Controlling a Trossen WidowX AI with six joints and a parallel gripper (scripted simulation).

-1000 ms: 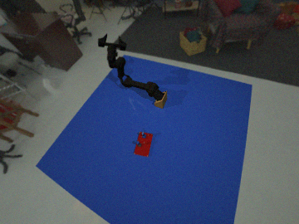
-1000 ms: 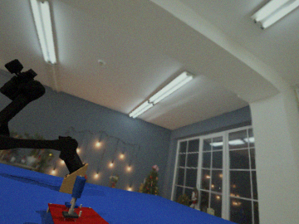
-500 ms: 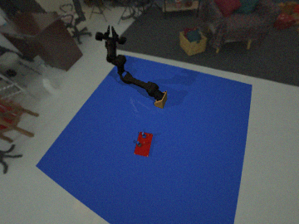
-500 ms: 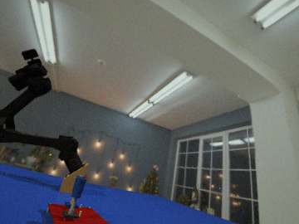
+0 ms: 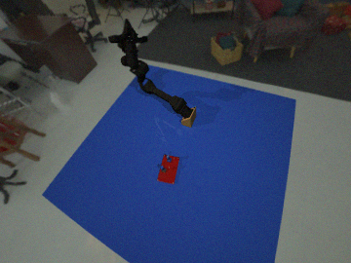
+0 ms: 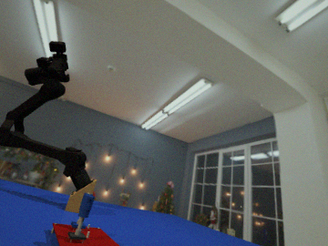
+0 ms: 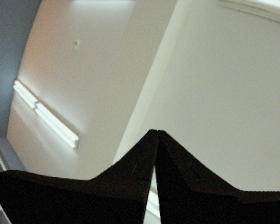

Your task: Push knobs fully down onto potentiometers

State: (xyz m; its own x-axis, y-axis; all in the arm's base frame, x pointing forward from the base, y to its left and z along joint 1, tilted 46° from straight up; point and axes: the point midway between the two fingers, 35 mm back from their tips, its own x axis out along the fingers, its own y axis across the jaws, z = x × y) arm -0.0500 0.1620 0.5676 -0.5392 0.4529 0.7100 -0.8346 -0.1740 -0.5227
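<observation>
On blue, a red rectangular board lies.

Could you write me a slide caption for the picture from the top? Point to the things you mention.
A dark robot arm (image 5: 168, 100) stretches across a blue mat (image 5: 234, 177), its far end short of a small red board (image 5: 170, 173).

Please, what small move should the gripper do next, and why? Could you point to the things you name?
Probably swing the gripper (image 5: 127, 21) (image 6: 49, 65) (image 7: 155, 136) back towards the red circuit board (image 5: 168, 177) (image 6: 101, 240), keeping it shut for pushing. Its fingertips meet with nothing between them, and it is far from the board, with the wrist view facing the ceiling. The knobs look too small to judge their seating.
</observation>
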